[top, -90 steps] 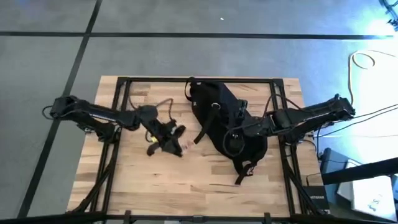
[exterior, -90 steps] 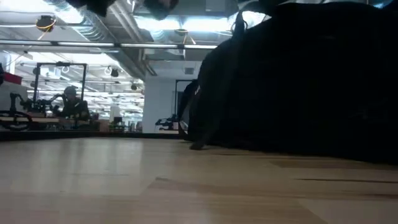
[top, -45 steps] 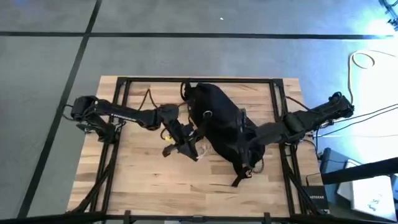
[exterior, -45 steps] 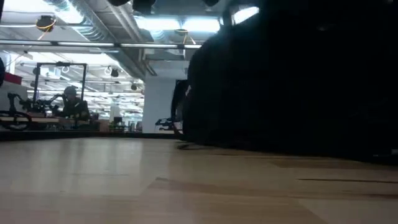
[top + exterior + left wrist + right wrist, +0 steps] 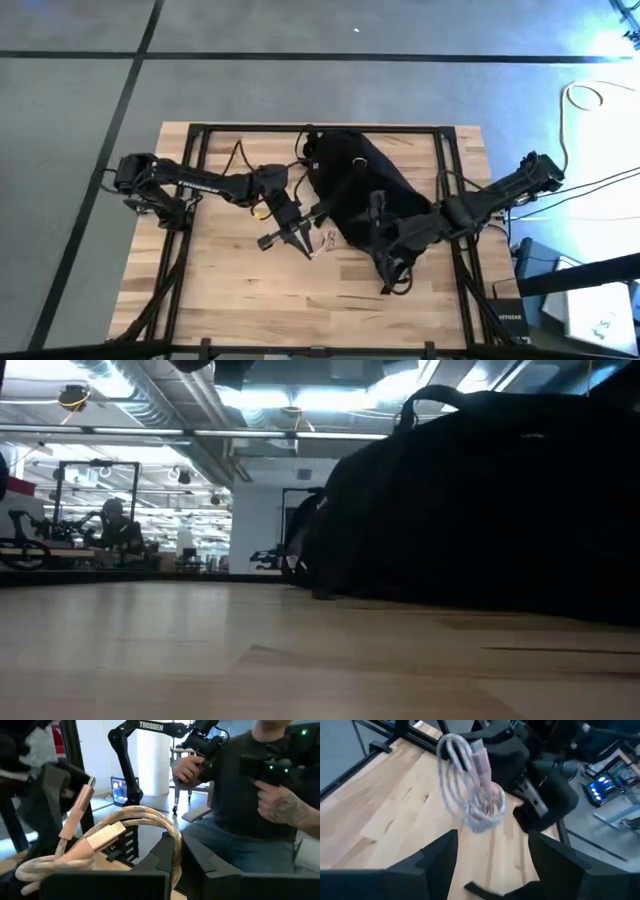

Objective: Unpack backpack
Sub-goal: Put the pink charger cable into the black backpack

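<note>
The rounded black fabric backpack (image 5: pixel 355 190) lies on the pale wood-plank desk (image 5: pixel 220 290), toward its far edge. Just beside the backpack, the left tool (image 5: pixel 297 238) is clamped on a coiled, braided pale cable (image 5: pixel 107 837) with pinkish plugs. The right tool (image 5: pixel 392 243) rests at the backpack's near side, fingers (image 5: pixel 437 852) spread apart. Bare planks stretch nearer than the backpack.

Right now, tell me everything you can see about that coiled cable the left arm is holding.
The cable is a pale braided cord wound into a loose coil, with pinkish, rose-gold-looking plug ends showing. It looks flexible and woven. The left gripper holds it up off the wooden table, just beside the black backpack; the right wrist view shows the coil hanging free above the boards. Whether it brushes the backpack cannot be told.
</note>
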Controlling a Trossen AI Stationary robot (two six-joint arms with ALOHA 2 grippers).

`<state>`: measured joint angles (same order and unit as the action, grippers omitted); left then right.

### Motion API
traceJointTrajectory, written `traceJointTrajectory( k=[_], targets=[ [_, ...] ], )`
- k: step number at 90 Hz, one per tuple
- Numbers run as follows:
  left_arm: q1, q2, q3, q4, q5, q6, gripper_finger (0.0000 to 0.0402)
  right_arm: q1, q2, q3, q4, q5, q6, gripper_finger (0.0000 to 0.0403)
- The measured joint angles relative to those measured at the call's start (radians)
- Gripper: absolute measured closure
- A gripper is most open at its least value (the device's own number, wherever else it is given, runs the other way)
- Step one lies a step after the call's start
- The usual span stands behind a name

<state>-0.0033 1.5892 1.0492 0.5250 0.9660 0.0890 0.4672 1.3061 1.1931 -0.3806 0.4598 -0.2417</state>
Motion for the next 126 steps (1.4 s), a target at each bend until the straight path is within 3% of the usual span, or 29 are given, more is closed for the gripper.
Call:
traceJointTrajectory(
  k=[9,55,66,93,112,126],
  targets=[
    [0.002,0.020,0.000,0.026,0.004,-0.004,0.0400,-0.026,0.022,0.000,0.053,-0.005,-0.035,0.0180],
    [0.002,0.040,0.000,0.095,-0.005,-0.054,0.0400,-0.090,0.086,0.000,0.097,-0.240,-0.043,0.0185],
    [0.002,0.040,0.000,0.095,-0.007,-0.055,0.0400,-0.090,0.087,0.000,0.095,-0.243,-0.040,0.0224],
    [0.002,0.040,0.000,0.090,-0.032,-0.055,0.0400,-0.090,0.087,0.000,0.085,-0.244,-0.053,0.0385],
    [-0.006,0.040,0.000,0.048,-0.080,-0.060,0.0394,-0.090,0.079,0.000,0.074,-0.243,-0.053,0.0396],
    [-0.005,0.040,0.000,0.053,-0.127,-0.114,0.0332,-0.090,0.041,0.000,0.046,-0.241,-0.027,0.0399]
  ],
)
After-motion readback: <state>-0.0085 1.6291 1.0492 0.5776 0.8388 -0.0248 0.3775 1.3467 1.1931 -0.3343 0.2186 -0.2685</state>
